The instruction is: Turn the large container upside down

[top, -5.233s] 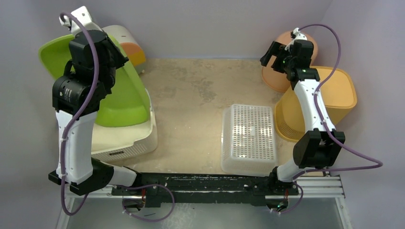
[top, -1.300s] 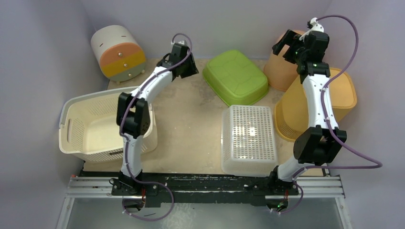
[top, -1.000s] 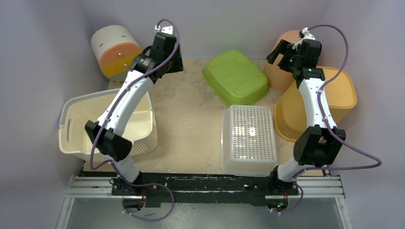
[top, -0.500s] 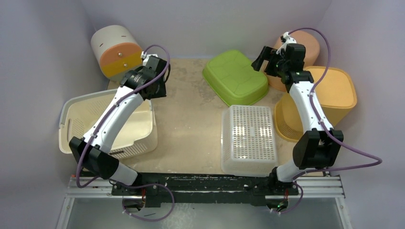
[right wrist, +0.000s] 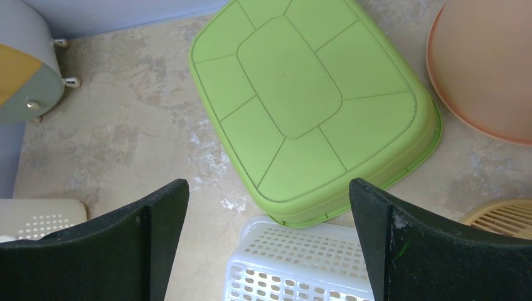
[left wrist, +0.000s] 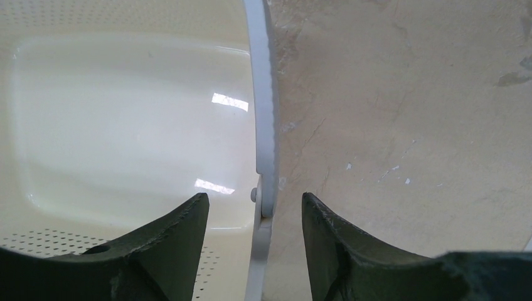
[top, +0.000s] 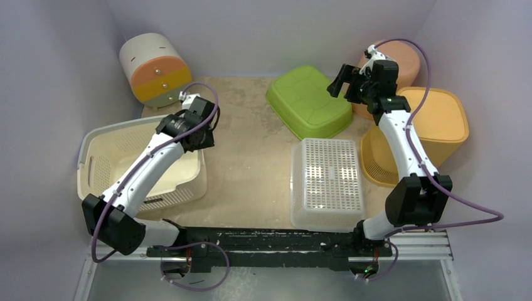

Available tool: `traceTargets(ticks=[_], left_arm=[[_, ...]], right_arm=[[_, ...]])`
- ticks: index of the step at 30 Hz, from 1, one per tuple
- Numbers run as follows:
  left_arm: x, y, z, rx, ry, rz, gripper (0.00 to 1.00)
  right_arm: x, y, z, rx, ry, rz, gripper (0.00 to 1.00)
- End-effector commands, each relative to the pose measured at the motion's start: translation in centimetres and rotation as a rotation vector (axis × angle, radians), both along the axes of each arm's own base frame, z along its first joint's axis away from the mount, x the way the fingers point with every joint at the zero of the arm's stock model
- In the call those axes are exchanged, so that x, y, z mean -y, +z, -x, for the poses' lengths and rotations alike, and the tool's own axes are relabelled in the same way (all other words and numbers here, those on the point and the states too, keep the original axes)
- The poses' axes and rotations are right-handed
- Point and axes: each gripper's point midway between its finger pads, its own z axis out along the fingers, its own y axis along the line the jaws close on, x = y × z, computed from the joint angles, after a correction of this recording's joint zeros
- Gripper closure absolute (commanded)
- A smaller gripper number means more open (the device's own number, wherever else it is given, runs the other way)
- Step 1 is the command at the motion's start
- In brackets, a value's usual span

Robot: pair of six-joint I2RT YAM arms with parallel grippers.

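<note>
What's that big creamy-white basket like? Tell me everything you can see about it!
The cream basket looks like plastic, with a smooth shiny floor, walls dotted with tiny holes, a rolled rim and a handle slot in its far-left wall. It stands upright, open side up, with nothing inside, on the left of the table. The left gripper hangs open with the basket's right-hand rim between its jaws; whether it touches the rim cannot be told.

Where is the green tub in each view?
Top external: green tub sits back centre, upside down.
Left wrist: not in it.
Right wrist: green tub fills upper centre.
Shared landmark: cream basket, left in top, rim in left wrist, bottom-left corner in right wrist.
</note>
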Motion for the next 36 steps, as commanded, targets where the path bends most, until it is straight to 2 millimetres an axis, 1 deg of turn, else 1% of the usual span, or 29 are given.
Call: traceTargets(ticks=[1, 6, 7, 9, 10, 11, 13, 15, 16, 19, 20, 21, 24, 26, 27, 28, 30, 31, 32, 33, 34, 36], left_arm=[[0.6, -0.1, -0.8, 0.075, 0.039, 0.073, 0.46], [0.9, -1.4, -0.5, 0.046, 0.027, 0.077, 0.46], [0.9, -1.8, -0.3, 0.036, 0.024, 0.074, 0.5], [0.9, -2.7, 0.0, 0.013, 0.02, 0.07, 0.62], [0.8, -3.2, 0.1, 0.001, 0.019, 0.066, 0.65], [0.8, -3.6, 0.3, -0.007, 0.018, 0.064, 0.65], [0.7, -4.3, 0.4, -0.011, 0.026, 0.064, 0.64], [0.6, -4.9, 0.5, -0.013, 0.034, 0.062, 0.54], [0.6, -5.2, 0.5, -0.015, 0.036, 0.058, 0.52], [0.3, -6.2, 0.9, -0.032, 0.036, 0.043, 0.51], [0.3, -6.3, 1.0, -0.034, 0.033, 0.042, 0.52], [0.2, -6.4, 1.0, -0.037, 0.033, 0.041, 0.56], [0.2, -6.3, 1.0, -0.034, 0.03, 0.037, 0.74], [0.0, -6.2, 0.9, -0.03, 0.028, 0.029, 0.88], [0.0, -6.2, 0.9, -0.03, 0.026, 0.025, 0.98], [0.0, -6.2, 0.8, -0.033, 0.023, 0.022, 1.0], [0.3, -5.7, 0.6, -0.027, 0.007, 0.032, 1.0], [0.6, -5.2, 0.4, -0.018, -0.004, 0.042, 1.0], [1.0, -4.1, 0.0, 0.0, -0.014, 0.058, 1.0], [1.3, -2.9, -0.4, 0.022, -0.02, 0.074, 1.0], [1.6, -1.2, -0.9, 0.048, -0.026, 0.093, 1.0], [2.5, 3.1, -2.0, 0.125, -0.039, 0.139, 1.0]], right_arm=[[-0.5, 2.0, 0.7, 0.059, 0.036, 0.007, 0.0], [-0.5, 1.7, 0.7, 0.055, 0.034, 0.01, 0.0], [-0.5, 1.7, 0.7, 0.053, 0.033, 0.009, 0.0], [-0.4, 1.6, 0.7, 0.054, 0.032, 0.012, 0.0], [-0.4, 1.6, 0.8, 0.054, 0.03, 0.013, 0.0], [-0.3, 1.5, 0.8, 0.054, 0.026, 0.016, 0.0], [-0.3, 1.5, 0.9, 0.054, 0.025, 0.02, 0.0], [-0.2, 1.4, 0.9, 0.052, 0.023, 0.023, 0.0], [-0.2, 1.4, 0.9, 0.054, 0.022, 0.024, 0.0], [-0.2, 1.4, 0.8, 0.055, 0.023, 0.024, 0.0], [-0.2, 1.4, 0.8, 0.054, 0.024, 0.023, 0.0], [-0.2, 1.4, 0.8, 0.054, 0.024, 0.024, 0.0], [-0.2, 1.1, 0.7, 0.049, 0.021, 0.025, 0.0], [-0.2, 1.1, 0.7, 0.047, 0.021, 0.024, 0.0], [-0.1, 1.1, 0.7, 0.048, 0.02, 0.025, 0.0], [-0.2, 1.1, 0.7, 0.048, 0.021, 0.024, 0.0], [-0.1, 1.0, 0.7, 0.046, 0.016, 0.027, 0.0], [0.0, 0.9, 0.7, 0.045, 0.013, 0.028, 0.0], [0.1, 0.9, 0.7, 0.045, 0.011, 0.03, 0.0], [0.1, 0.8, 0.8, 0.041, 0.01, 0.032, 0.0], [0.1, 0.6, 0.9, 0.034, 0.011, 0.032, 0.0], [-0.1, 0.1, 1.1, 0.02, 0.019, 0.027, 0.0]])
